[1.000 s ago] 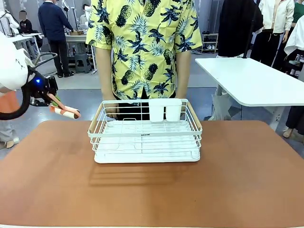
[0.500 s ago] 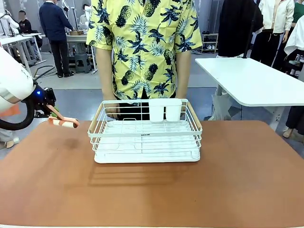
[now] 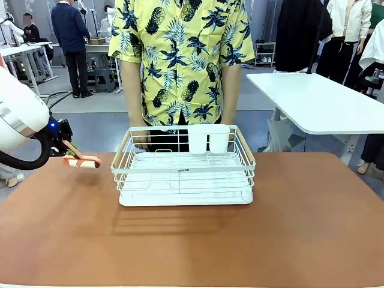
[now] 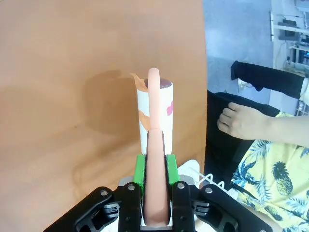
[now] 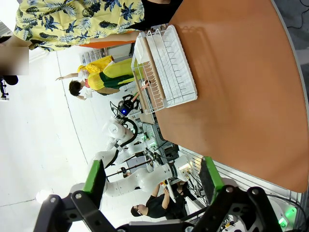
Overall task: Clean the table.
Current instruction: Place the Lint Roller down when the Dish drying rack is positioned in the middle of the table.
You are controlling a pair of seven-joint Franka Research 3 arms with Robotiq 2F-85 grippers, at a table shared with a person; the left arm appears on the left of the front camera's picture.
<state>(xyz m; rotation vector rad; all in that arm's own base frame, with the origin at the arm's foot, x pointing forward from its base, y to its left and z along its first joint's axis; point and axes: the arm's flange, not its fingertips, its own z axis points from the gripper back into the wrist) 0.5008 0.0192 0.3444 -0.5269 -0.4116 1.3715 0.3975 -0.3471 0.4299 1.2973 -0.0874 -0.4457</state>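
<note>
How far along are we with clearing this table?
Done: the table is bare apart from the white rack. In hand: the left gripper is shut on a lint roller carried above the table's left edge. Left: rolling it over the table; the rack looks empty.

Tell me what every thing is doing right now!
Left end effector: shut on the lint roller handle.
Lint roller: held in the air, above the table.
Right end effector: open, holding nothing.
Dish rack: sitting on the table, looks empty.
Person's hand: hanging loose, holding nothing.
</note>
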